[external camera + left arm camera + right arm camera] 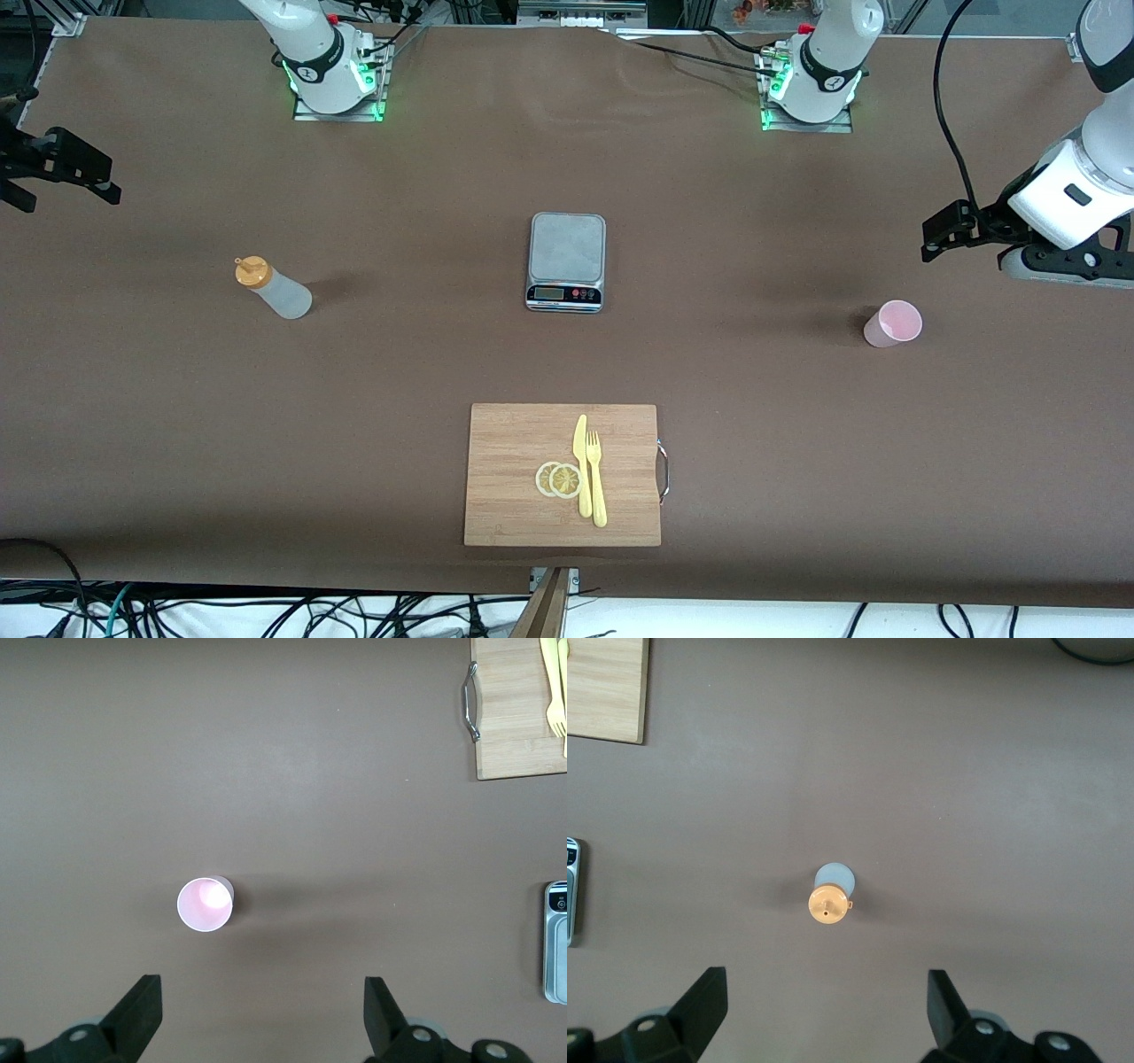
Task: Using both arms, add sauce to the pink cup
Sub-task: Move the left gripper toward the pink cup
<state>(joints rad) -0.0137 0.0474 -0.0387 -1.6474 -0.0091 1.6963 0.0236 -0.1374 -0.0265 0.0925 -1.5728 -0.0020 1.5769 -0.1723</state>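
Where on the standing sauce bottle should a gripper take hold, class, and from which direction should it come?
Grip the sauce bottle around its translucent body, below the orange cap, probably coming in level from the side. It stands upright and the body is round, so the fingers can close across it. The open right gripper hangs above it.

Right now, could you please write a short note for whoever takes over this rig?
Left end effector: open, empty, high over the pink cup, at the left arm's end of the table.
Right end effector: open, empty, high over the sauce bottle, at the right arm's end.
Both stand upright on the table, apart, with the grey scale between them.
Done: nothing; bottle capped, cup looks empty.
Left: grasp both, bring together, squeeze sauce into the cup.
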